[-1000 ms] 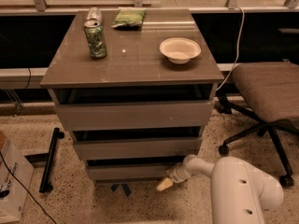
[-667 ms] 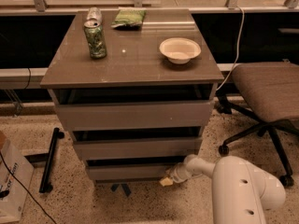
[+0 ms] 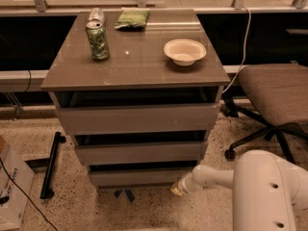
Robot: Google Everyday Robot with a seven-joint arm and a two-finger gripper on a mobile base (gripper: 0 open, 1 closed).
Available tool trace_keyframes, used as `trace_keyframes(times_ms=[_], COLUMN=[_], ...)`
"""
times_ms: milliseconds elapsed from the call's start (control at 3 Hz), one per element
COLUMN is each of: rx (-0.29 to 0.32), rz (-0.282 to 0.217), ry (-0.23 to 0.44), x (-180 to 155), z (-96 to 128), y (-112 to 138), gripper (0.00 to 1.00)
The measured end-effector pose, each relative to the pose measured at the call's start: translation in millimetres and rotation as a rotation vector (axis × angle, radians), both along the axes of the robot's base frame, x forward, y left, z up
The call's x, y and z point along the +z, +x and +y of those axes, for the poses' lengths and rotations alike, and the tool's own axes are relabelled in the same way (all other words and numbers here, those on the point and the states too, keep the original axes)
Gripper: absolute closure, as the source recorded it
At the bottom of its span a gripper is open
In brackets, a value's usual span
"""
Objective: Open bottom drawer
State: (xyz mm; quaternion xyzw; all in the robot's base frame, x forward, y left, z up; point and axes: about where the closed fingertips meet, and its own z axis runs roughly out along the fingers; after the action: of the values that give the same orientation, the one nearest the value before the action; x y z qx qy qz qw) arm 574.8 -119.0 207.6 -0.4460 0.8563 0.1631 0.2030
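Note:
The bottom drawer [image 3: 139,176] is the lowest, shortest grey front of the grey-brown cabinet [image 3: 137,113], just above the floor. Its front stands slightly forward, with a dark gap above it. My gripper [image 3: 176,189] sits low at the drawer's right front corner, at the end of my white arm [image 3: 226,177] that reaches in from the lower right. The tip is close to the drawer's lower right edge; contact is not visible.
On the cabinet top stand a green can [image 3: 98,40], a green bag [image 3: 131,19] and a white bowl [image 3: 185,51]. An office chair [image 3: 272,100] is at the right. A black bar [image 3: 52,163] and a box [image 3: 13,189] lie on the floor at left.
The gripper has drifted slightly right along the bottom drawer's front towards its right corner. The cabinet and the things on top have not moved.

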Motion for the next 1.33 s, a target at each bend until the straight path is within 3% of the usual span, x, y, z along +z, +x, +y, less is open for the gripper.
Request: trace_keyframes(times_ms=[333,667,1333], rx=[0.033,0.068,0.063], rz=[-0.061,-0.150,-0.248], ry=[-0.031,-0.058,-0.017], x=[18,26,31], z=[7,11,4], y=[-7,8,46], gripper=[1.00,0.82,0.35])
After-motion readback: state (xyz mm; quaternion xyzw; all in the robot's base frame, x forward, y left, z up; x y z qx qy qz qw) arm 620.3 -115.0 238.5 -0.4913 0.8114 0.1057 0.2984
